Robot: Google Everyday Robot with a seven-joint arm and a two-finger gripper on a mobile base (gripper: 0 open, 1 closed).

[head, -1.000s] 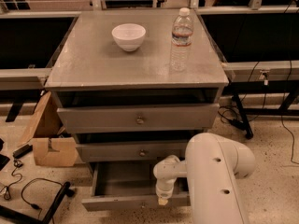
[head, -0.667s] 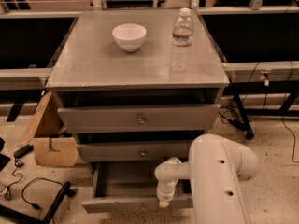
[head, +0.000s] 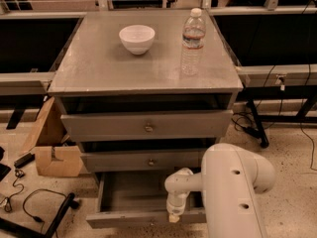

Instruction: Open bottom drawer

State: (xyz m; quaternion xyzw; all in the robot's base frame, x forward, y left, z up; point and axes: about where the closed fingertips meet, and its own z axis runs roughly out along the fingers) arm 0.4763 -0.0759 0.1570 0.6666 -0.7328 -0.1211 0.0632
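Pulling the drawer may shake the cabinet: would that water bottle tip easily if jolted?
Probably tippy: the bottle is tall, narrow and upright. Its round body would likely roll once down. The pincer is down at the bottom drawer, well below the bottle.

The thick white arm [head: 237,192] is filling the lower right of the view, its slimmer wrist [head: 181,181] is bending leftward and then down, and the claw [head: 173,216] is pointing straight down at bottom centre.

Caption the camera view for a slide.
End effector at the front of the open bottom drawer; bowl, bottle on cabinet.
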